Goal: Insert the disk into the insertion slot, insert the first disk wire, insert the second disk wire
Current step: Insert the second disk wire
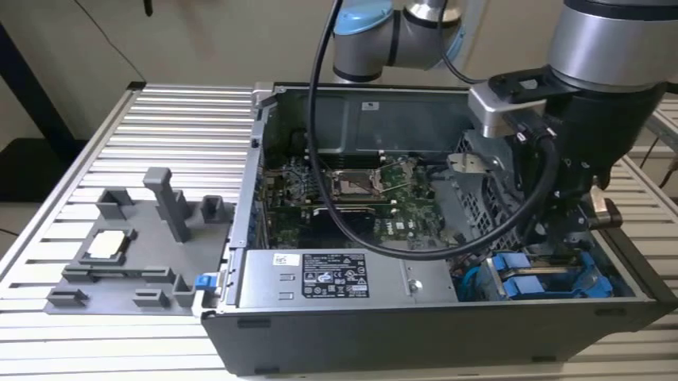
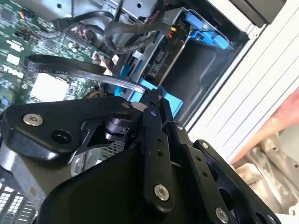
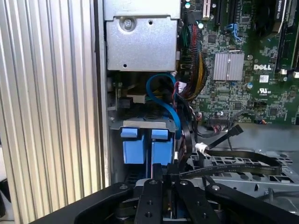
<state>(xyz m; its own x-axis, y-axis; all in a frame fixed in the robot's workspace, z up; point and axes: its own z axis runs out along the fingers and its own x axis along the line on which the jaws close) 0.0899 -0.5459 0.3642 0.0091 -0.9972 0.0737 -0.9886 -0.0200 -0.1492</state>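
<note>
The disk sits in the insertion slot (image 3: 140,123) of the grey drive cage. Its bright blue carrier frame (image 3: 133,150) shows in the first wrist view and again as the carrier frame (image 1: 545,282) at the case's front corner, on the exterior view's right. My gripper (image 3: 163,181) hangs just over the blue tabs, shut on the end of a flat black disk wire (image 3: 243,164). In the second wrist view the same wire (image 2: 79,70) runs into my gripper (image 2: 145,92), above a blue part (image 2: 163,99). Other wires (image 2: 135,32) loop by the disk's connector edge (image 2: 159,63).
The arm (image 1: 599,95) reaches down into the open computer case (image 1: 424,325). The motherboard (image 1: 350,190) lies in the middle, and the power supply (image 1: 339,278) at the front. A grey fixture plate (image 1: 138,254) stands on the ribbed table, on the exterior view's left. A blue cable (image 3: 163,93) loops by the cage.
</note>
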